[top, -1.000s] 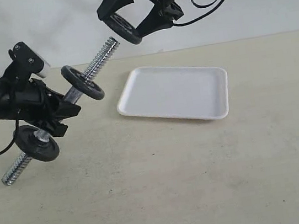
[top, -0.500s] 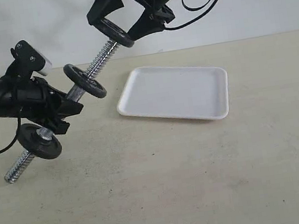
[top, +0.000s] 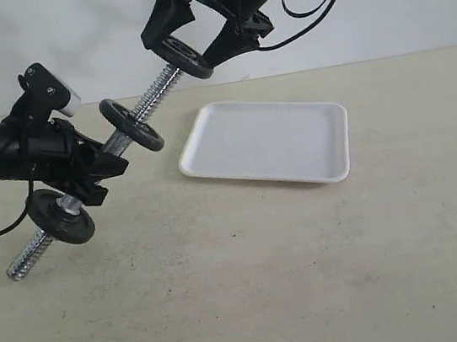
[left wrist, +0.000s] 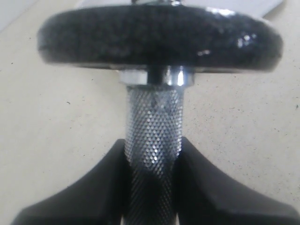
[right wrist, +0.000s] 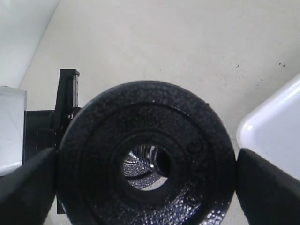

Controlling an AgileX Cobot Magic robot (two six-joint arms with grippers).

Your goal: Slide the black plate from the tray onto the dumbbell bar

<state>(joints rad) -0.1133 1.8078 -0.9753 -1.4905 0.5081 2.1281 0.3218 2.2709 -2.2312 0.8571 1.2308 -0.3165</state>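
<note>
Your right gripper [top: 186, 51] clamps the black plate [right wrist: 93, 154] at the threaded tip of the dumbbell bar [top: 149, 99], clear of the tray [top: 267, 142]. Your left gripper [left wrist: 152, 187] grips the bar. If the plate sits off-axis, its hole may snag those threads.

A beige speckled surface [top: 270, 284] meets a plain white wall [top: 89, 29]; above it hang three tilted black discs, an upper disc [top: 132, 126], a middle disc and a lower disc [top: 60, 217].
</note>
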